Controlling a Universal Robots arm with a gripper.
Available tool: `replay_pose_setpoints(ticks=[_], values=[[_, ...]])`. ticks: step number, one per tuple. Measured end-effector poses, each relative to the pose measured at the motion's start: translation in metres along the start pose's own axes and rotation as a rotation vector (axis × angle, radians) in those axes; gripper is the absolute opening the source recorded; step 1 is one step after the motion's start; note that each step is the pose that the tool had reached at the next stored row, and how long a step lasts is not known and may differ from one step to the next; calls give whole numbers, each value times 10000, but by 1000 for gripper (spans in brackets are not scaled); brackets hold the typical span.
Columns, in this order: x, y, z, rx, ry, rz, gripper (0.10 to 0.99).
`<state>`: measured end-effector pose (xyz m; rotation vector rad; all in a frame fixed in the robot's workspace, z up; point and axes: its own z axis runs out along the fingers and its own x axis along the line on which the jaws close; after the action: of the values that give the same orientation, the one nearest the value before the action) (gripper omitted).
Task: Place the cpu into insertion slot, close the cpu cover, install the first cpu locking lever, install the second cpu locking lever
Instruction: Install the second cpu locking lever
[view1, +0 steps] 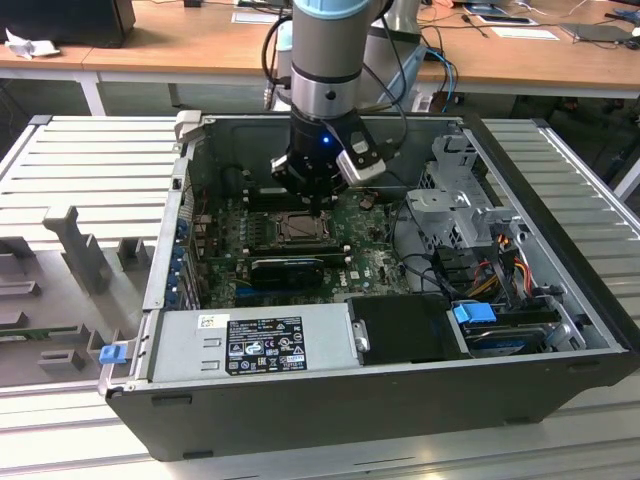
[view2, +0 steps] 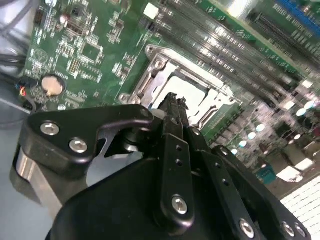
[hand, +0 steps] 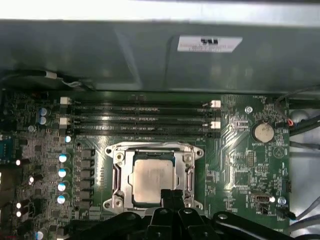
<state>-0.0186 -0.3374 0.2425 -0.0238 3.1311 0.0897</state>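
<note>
Ribbed grey metal decking (view1: 90, 170) carries an open computer case (view1: 300, 400), with wooden desks (view1: 180, 45) along the back of the room.

Nearest in the exterior view is the case's dark front wall, and behind it a grey, boxy power supply (view1: 250, 340) with a printed label and a matt black block (view1: 405, 328) at its side. A blue plastic tab (view1: 112, 352) sticks out at the exterior view's left corner; toward the exterior view's right, a perforated steel drive cage (view1: 460, 195) and loose orange and black cables (view1: 500, 262) crowd the bay.

Farther in lies the green circuit board (view1: 370, 262), crossed by a long black card (view1: 288, 268). Beyond that card sits the insertion slot (view1: 300, 229), a square socket with a silvery rim. In the first wrist view the cpu (hand: 152, 177) lies flat in the slot (hand: 154, 175), its pale tan-silver face showing through the window of the cpu cover (hand: 189, 167), a thin bright metal frame lying down around it.

The gripper (view1: 318, 207) hangs just over the socket's edge; in both wrist views its black fingers (view2: 175, 120) are pressed together with nothing between them, their tips at the cover's rim (hand: 172, 196). Past the socket run four dark memory slots (hand: 140, 120), a round coin battery (hand: 262, 132), and the case's grey back wall (hand: 125, 50).
</note>
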Motion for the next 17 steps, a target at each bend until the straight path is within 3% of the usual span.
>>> replay_pose_setpoints(ticks=[3,13,17], values=[[2,-97,26,0,2,-18,106],[4,-252,21,-6,4,-25,106],[5,-274,20,-9,13,-50,106]])
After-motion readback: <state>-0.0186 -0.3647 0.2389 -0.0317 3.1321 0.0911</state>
